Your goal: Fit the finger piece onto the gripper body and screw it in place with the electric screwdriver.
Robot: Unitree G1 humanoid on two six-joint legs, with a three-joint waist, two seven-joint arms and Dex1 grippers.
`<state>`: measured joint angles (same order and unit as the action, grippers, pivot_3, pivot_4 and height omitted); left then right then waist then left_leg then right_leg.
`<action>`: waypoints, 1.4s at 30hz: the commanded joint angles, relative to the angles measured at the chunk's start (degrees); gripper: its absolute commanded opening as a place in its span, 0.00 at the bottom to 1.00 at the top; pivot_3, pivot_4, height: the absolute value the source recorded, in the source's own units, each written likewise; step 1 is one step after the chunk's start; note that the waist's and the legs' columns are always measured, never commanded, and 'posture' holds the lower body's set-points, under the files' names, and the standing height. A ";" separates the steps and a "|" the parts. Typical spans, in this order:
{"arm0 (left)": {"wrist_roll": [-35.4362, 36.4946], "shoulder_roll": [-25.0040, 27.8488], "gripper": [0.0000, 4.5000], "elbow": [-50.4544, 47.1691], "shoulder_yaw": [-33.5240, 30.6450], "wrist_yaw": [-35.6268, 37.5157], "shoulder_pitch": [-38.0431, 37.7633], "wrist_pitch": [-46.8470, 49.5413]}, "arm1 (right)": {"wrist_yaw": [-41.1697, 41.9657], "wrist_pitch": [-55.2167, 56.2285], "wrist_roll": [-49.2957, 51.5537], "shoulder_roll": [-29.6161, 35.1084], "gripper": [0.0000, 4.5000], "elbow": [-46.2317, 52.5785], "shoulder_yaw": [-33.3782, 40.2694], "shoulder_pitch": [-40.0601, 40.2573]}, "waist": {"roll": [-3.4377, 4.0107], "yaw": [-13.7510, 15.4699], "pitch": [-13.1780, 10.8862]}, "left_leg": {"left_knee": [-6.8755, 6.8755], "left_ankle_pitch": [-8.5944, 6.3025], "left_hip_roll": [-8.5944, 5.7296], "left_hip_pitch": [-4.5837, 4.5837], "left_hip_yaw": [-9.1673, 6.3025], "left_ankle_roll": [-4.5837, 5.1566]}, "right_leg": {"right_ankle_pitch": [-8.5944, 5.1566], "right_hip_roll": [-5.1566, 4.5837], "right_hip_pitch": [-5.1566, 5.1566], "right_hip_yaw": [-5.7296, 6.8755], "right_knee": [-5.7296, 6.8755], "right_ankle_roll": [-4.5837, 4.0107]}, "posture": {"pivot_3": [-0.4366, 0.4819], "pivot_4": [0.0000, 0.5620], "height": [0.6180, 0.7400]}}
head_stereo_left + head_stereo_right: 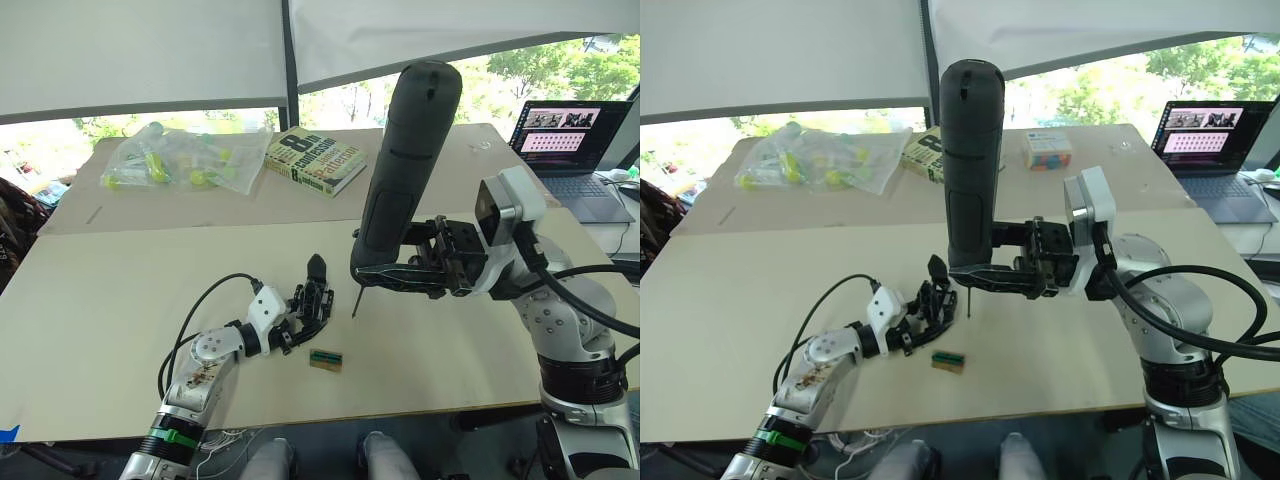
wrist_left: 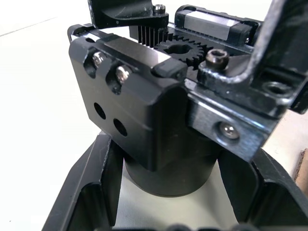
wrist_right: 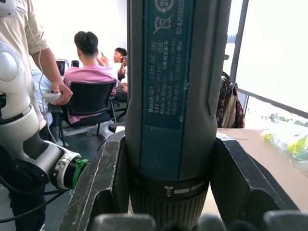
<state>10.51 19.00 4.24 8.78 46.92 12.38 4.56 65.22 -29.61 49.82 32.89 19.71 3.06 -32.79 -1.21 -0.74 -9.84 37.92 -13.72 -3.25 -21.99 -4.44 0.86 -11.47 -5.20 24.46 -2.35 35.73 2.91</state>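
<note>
On the desk at the left, the left claw is clamped on the gripper body, holding it low, with the finger piece standing up from its top, apparently fitted. Just beside it lies a tiny tan-and-green block. Further right, the right claw is clamped on the electric screwdriver, held upright, bit just beside the body and not visibly on a screw. Judging by this, fitting looks done and the screwing remains.
</note>
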 commanded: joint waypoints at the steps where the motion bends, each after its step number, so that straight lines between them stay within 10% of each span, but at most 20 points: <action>1: 0.30 0.51 0.52 0.18 0.47 0.90 -0.66 0.27 | -0.20 0.01 2.34 0.06 0.43 1.51 1.96 -1.87 | 0.00 0.00 0.00 | 0.00 0.00 0.00 0.00 0.00 0.00 | 0.00 0.00 0.00 0.00 0.00 0.00 | 0.48 0.27 0.98; 21: 0.36 1.53 0.52 8.85 -0.14 5.72 5.04 -4.05 | -5.55 -6.76 2.69 -8.06 0.43 -5.96 -4.38 -20.42 | 0.03 0.02 0.02 | 0.00 0.01 0.00 0.05 0.00 0.00 | 0.02 -0.01 0.01 -0.01 0.10 -0.02 | 0.48 0.27 0.98; 42: 0.60 1.61 0.52 8.37 0.17 6.29 4.12 -3.32 | -5.67 -2.96 -10.44 -16.03 0.43 -12.74 -10.56 -21.96 | 0.04 -0.01 0.03 | 0.00 0.01 -0.02 0.03 0.00 -0.02 | 0.02 -0.01 0.10 -0.01 0.15 -0.04 | 0.48 0.27 0.98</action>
<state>11.32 20.29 12.09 8.85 53.38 17.35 0.24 59.49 -35.06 39.32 17.46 5.88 -8.50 -53.69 -1.17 -0.75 -9.82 37.92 -13.71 -3.27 -21.95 -4.44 0.85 -11.45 -5.21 24.56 -2.36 35.88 2.87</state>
